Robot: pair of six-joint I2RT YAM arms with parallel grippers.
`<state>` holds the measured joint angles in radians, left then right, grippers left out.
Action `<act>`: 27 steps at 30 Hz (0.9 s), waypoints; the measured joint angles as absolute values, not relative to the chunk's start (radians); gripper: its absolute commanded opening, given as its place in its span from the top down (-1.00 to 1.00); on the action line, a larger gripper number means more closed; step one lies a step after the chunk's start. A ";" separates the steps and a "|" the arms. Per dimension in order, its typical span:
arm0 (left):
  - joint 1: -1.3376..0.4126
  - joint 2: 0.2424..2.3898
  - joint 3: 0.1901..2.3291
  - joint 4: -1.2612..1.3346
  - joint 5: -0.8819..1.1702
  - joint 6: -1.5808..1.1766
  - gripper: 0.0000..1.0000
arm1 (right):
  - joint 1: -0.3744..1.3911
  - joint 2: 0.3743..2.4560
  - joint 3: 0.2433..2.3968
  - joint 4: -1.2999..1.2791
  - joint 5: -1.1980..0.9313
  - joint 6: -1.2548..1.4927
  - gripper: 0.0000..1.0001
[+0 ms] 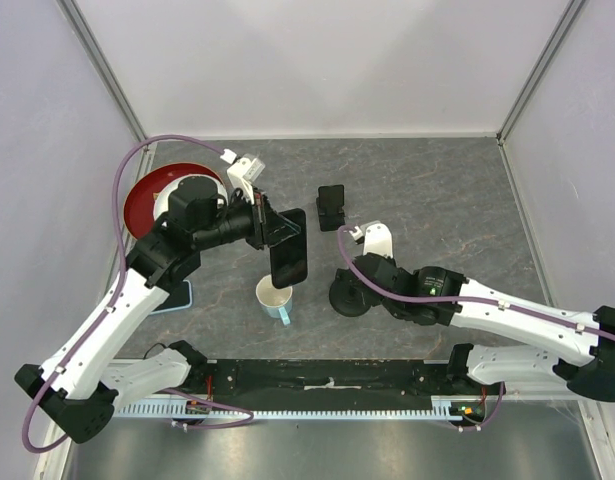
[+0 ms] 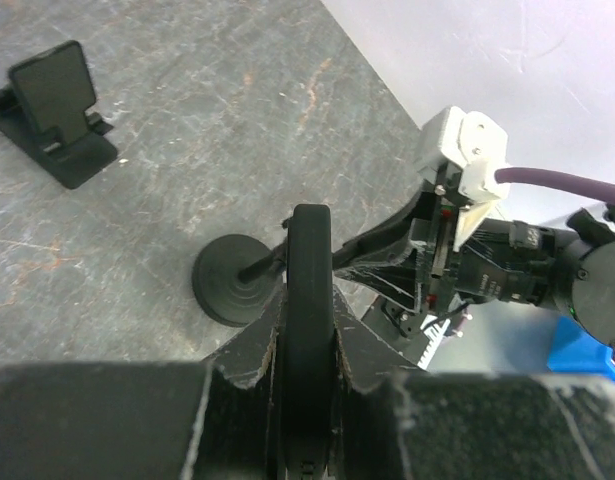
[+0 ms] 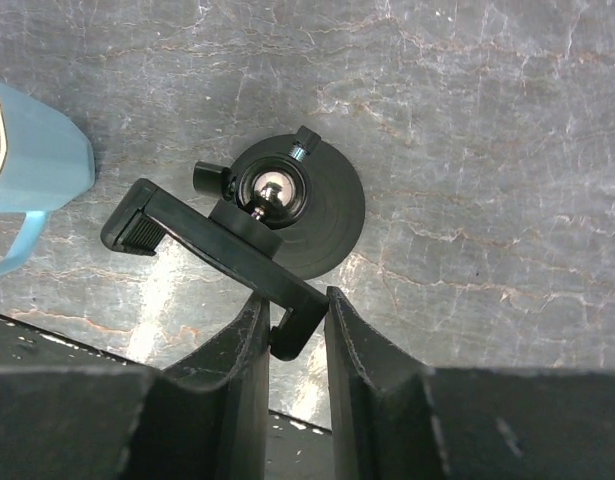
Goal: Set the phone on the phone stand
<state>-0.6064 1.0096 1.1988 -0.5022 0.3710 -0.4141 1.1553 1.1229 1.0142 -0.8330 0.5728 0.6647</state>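
Observation:
My left gripper (image 1: 275,232) is shut on a black phone (image 1: 289,247) and holds it above the table, over the mug. In the left wrist view the phone (image 2: 309,300) shows edge-on between the jaws. A black phone stand with a round base (image 1: 347,297) and a clamp arm stands right of the mug. My right gripper (image 1: 345,272) is shut on the end of its clamp arm (image 3: 292,335). The base (image 3: 332,215) rests on the table and also shows in the left wrist view (image 2: 227,285).
A second, folding black stand (image 1: 331,207) sits at the back centre, seen also from the left wrist (image 2: 55,110). A light blue mug (image 1: 275,300) stands below the phone. A red plate (image 1: 147,195) lies far left. A blue flat object (image 1: 177,297) lies under the left arm.

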 measured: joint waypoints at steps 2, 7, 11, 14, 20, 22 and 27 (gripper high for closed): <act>-0.606 1.010 1.187 -0.478 0.410 -0.414 0.95 | 1.153 1.119 1.005 -0.813 0.574 0.627 1.00; -0.606 1.015 1.171 -0.399 0.534 -0.413 0.95 | 1.147 1.121 1.002 -0.781 0.565 0.538 0.97; -0.612 1.020 1.162 -0.333 0.634 -0.407 0.95 | 1.143 1.103 0.982 -0.736 0.536 0.455 0.86; -0.620 1.017 1.154 -0.291 0.718 -0.389 0.95 | 1.138 1.045 0.936 -0.690 0.476 0.381 0.85; -0.624 0.978 1.132 -0.222 0.816 -0.369 0.96 | 1.127 1.002 0.916 -0.678 0.364 0.268 0.87; -0.624 0.967 1.126 -0.198 0.826 -0.369 0.95 | 1.121 1.010 0.917 -0.663 0.342 0.248 0.86; -0.624 0.960 1.113 -0.151 0.847 -0.370 0.95 | 1.110 1.068 0.939 -0.618 0.313 0.233 -0.12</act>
